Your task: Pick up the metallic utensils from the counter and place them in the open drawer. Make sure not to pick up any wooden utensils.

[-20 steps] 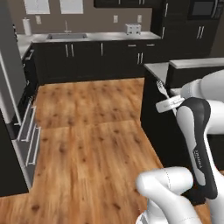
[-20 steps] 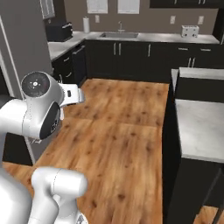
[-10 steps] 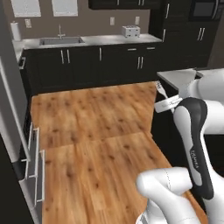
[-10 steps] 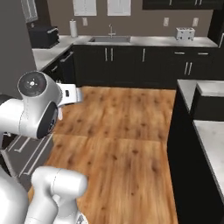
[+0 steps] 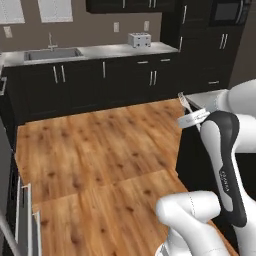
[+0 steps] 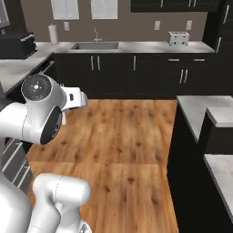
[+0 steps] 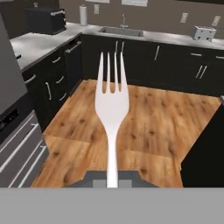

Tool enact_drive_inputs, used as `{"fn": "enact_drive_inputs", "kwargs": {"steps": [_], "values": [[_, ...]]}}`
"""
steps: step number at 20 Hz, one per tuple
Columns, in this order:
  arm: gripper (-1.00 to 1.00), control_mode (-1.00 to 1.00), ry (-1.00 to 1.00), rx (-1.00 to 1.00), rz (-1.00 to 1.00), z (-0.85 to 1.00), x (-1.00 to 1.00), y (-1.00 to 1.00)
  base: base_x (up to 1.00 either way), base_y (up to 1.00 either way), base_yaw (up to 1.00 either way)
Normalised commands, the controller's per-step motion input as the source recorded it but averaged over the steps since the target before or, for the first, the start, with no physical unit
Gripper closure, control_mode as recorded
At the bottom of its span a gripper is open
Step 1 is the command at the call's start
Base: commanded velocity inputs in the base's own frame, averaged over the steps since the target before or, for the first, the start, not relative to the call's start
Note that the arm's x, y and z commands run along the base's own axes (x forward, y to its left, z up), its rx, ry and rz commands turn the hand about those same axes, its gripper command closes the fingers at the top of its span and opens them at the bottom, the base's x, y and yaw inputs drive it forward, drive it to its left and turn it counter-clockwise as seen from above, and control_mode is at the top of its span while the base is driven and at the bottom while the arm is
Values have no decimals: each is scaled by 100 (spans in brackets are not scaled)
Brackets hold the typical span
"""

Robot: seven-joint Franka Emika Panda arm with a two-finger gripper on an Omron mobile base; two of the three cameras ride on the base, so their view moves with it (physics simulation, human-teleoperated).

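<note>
**Ana:** Left base view first. The fork (image 5: 185, 101) sticks up with its tines over the corner of the pale desk (image 5: 210, 97), just above the white arm's wrist. The tool (image 5: 192, 117) sits under it, partly hidden, so I can't read the jaws from this side.

**Ben:** Right base view adds little on that. I see the desk (image 6: 195, 107) on the right with its black base, the wooden floor (image 6: 127, 136) in the middle, and the sink counter (image 6: 136, 47) along the far wall. A drawer shows at the left edge, partly behind the arm.

**Ana:** Hand view settles it. The fork (image 7: 111, 109) stands upright and centred, its handle running straight down between the fingers. The tool (image 7: 112, 183) is clenched on the handle's end.

**Ben:** So one metallic piece is in hand and needs to reach the open drawer. I'd judge the grip is far down the handle, which leaves a long lever above.

**Ana:** Agreed. Carry it slowly, keep the wrist level so it doesn't pivot, and bring the tines low inside the drawer before letting go.
</note>
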Motion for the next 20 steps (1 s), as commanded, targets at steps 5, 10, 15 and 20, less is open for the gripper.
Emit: {"fn": "enact_drive_inputs", "kwargs": {"steps": [5, 10, 15, 20], "values": [[100, 100, 0, 0, 0, 0, 0, 0, 100, 0, -32], [100, 100, 0, 0, 0, 0, 0, 0, 100, 2, -34], [100, 100, 0, 0, 0, 0, 0, 0, 100, 47, -41], [100, 100, 0, 0, 0, 0, 0, 0, 100, 62, -47]]}}
